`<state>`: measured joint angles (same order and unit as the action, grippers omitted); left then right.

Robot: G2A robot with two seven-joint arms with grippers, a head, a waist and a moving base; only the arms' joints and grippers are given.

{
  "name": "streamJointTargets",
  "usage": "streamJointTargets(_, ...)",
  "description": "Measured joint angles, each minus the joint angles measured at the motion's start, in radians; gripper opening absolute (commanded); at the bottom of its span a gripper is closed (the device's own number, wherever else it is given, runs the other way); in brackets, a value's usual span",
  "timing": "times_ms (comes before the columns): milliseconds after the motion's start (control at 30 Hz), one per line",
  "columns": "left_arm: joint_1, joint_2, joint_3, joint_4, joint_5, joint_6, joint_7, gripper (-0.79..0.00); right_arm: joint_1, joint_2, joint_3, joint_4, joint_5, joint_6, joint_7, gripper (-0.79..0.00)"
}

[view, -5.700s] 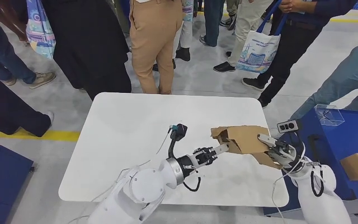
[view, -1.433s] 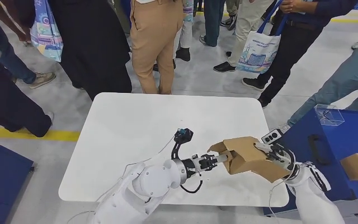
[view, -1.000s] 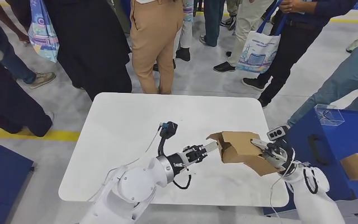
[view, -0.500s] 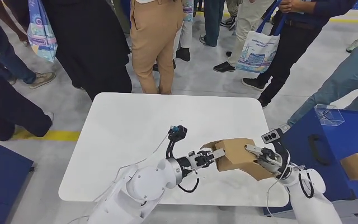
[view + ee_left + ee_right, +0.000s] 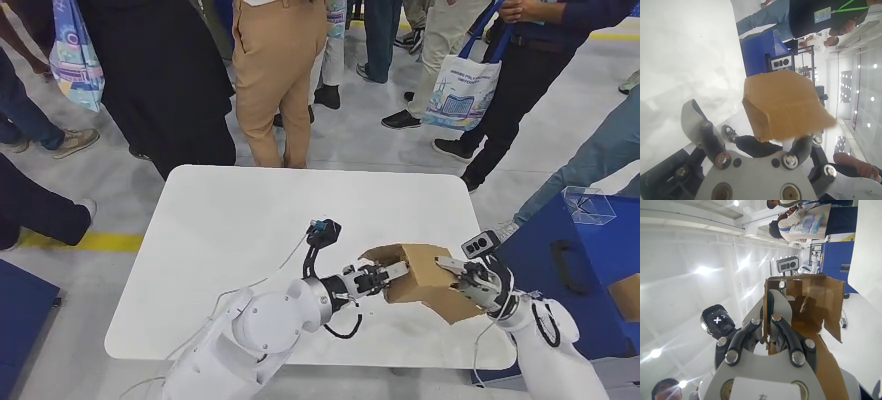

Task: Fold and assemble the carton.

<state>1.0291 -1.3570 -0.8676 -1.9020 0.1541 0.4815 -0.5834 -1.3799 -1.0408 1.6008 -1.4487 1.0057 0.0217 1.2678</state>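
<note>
Our right gripper point(image 5: 462, 277) pinches a wall of the carton point(image 5: 420, 275) over the table point(image 5: 230, 250), our left gripper point(image 5: 390, 273) spread open against its flap; we judge the body squared and the ends unclosed.

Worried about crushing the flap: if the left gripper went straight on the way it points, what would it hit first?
The brown cardboard carton, held by the right gripper. The left gripper faces it with open jaws, seemingly close, though depth is unclear.
</note>
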Motion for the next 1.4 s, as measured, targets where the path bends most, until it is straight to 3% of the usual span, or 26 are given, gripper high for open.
streamJointTargets(233,0.111,0.027,-0.141,-0.120,0.009,-0.083,0.042,0.000,0.061,0.005,-0.028,0.088,0.045,0.230,0.033,-0.785)
streamJointTargets(400,0.157,0.046,-0.257,-0.132,0.017,-0.069,0.016,0.000,0.083,0.012,-0.046,0.121,0.046,0.357,0.091,-0.785)
streamJointTargets(467,0.155,0.051,-0.265,-0.117,0.042,-0.045,-0.015,0.000,0.084,0.015,-0.047,0.124,0.037,0.376,0.108,-0.785)
streamJointTargets(833,0.055,0.047,-0.096,-0.036,0.144,-0.019,-0.209,0.000,0.070,0.024,-0.039,0.114,0.035,0.388,0.126,-0.785)
streamJointTargets(1000,0.041,0.040,-0.062,-0.042,0.112,-0.052,-0.205,0.000,0.065,0.026,-0.044,0.114,0.034,0.377,0.123,-0.785)
streamJointTargets(1400,-0.012,0.027,0.011,0.019,0.117,-0.035,-0.220,0.000,0.058,0.030,-0.057,0.100,0.031,0.368,0.132,-0.785)
